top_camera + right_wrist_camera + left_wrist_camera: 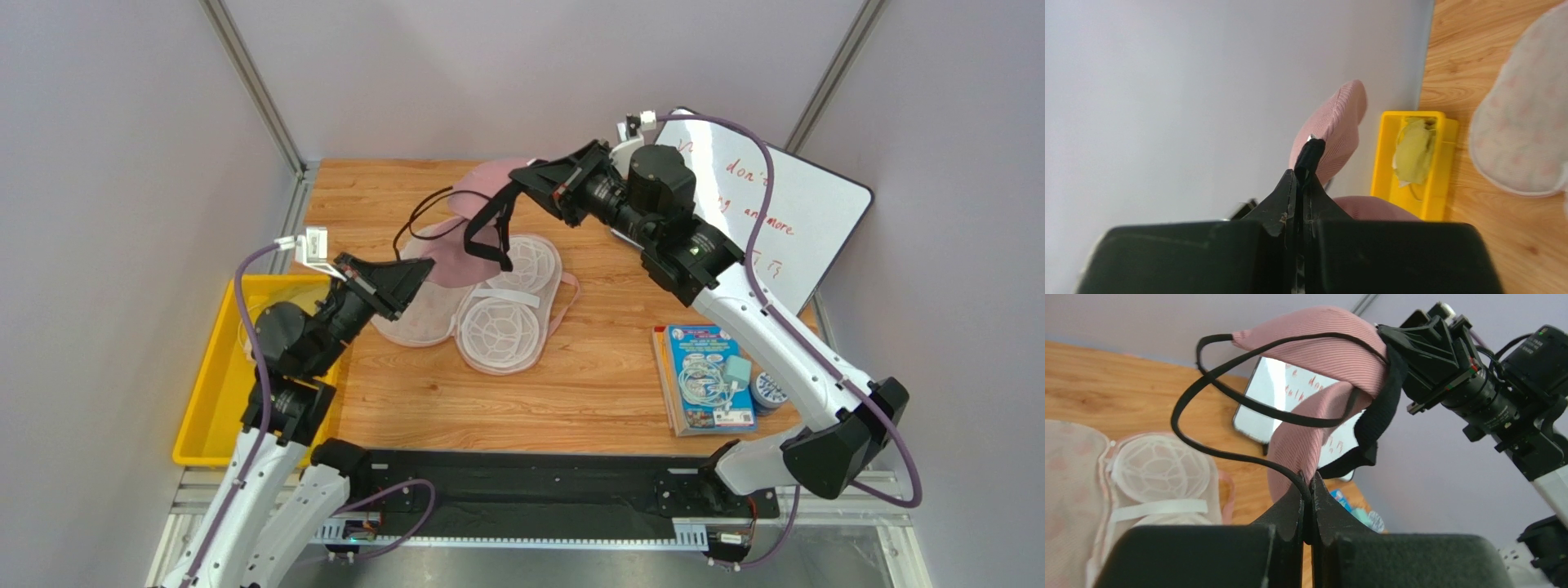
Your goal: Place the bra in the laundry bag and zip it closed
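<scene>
The dusty-pink bra (472,227) with black straps hangs in the air between my two grippers, above the laundry bag (497,325). The bag lies open on the table, its white mesh domes facing up and its printed half at the left. My left gripper (423,270) is shut on a black strap and the edge of one cup (1306,447). My right gripper (518,181) is shut on the black band (1310,156) at the other end, higher and farther back. In the left wrist view the bag's mesh dome (1158,468) lies at the lower left.
A yellow bin (233,368) stands at the table's left edge with a yellow garment (1413,150) in it. A whiteboard (785,214) leans at the back right. A blue packaged item (705,380) and a tape roll (770,392) lie at the right.
</scene>
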Motion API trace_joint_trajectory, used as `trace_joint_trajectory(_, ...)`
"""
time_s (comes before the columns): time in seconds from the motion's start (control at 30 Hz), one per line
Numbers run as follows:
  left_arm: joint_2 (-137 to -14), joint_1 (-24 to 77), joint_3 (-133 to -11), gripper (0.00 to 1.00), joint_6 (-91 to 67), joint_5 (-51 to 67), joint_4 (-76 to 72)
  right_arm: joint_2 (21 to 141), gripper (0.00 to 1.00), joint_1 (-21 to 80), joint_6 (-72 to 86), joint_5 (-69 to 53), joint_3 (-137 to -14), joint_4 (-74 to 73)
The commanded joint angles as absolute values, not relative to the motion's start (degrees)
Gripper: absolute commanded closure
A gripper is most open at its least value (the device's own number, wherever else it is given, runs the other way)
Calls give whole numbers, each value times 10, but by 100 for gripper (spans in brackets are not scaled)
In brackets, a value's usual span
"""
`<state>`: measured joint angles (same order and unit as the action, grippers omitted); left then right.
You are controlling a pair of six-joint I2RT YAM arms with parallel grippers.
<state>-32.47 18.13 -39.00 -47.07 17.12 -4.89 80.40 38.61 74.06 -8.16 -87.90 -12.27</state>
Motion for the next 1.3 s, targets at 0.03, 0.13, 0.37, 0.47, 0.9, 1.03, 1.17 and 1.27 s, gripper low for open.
trace_joint_trajectory(0.03,-453,171,-493,100,-335,299,169,784,100,375,637,-186,-785,-29)
trace_joint_trajectory(0.13,-533,165,-532,100,-299,340,214,786,100,362,593,-208,-728,23)
trace_joint_trajectory(0.37,-647,149,-556,100,-232,395,274,834,100,321,582,-266,-666,84)
trace_joint_trajectory(0.47,-684,148,-550,100,-218,407,270,860,100,318,563,-275,-658,94)
trace_joint_trajectory(0.9,-860,118,-669,100,-124,382,381,1007,100,301,566,-328,-664,199)
trace_joint_trajectory(1.03,-890,113,-679,100,-108,381,395,1039,100,297,570,-310,-684,179)
trace_joint_trajectory(1.17,-927,104,-696,100,-83,380,423,1047,100,294,582,-272,-684,141)
trace_joint_trajectory(1.27,-948,104,-707,100,-69,373,432,1061,100,291,588,-260,-685,122)
